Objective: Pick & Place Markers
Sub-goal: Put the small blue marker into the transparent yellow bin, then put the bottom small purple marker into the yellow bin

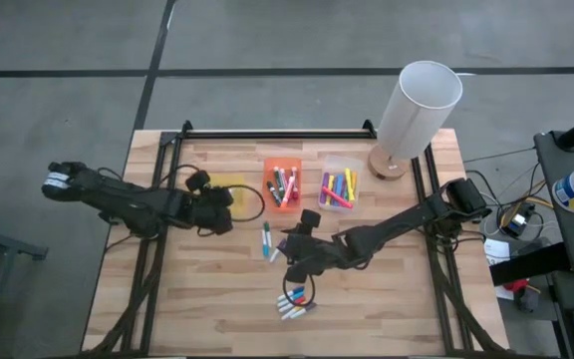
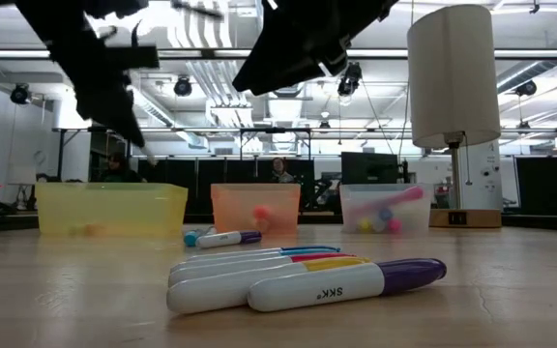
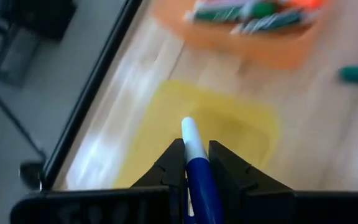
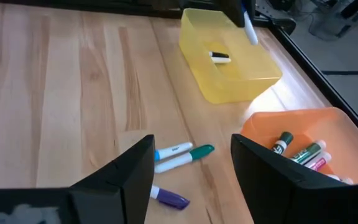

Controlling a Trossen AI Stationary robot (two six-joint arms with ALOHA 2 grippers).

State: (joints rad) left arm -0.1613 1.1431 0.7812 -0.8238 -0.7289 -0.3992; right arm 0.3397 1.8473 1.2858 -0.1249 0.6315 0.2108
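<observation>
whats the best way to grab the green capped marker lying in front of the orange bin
Grip the green-capped marker mid-barrel, coming straight down with the fingers across its width. It lies flat, close beside a blue-capped marker, so closing near its free green end avoids catching the neighbour.

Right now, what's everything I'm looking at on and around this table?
Table: one, pale wood, dark frame.
Yellow bin: one, back left, a small marker lying in it.
Orange bin: one, back middle, full of markers.
Clear bin: one, right of the orange one, holds bright markers.
Front markers: a handful, white barrels with coloured caps, front middle.
Middle markers: three, blue, green and purple tipped, just in front of the orange bin.
Lamp: one, white shade, back right corner.
Left tool: shut on a blue marker above the yellow bin.
Right tool: open, empty, over the middle markers.
</observation>
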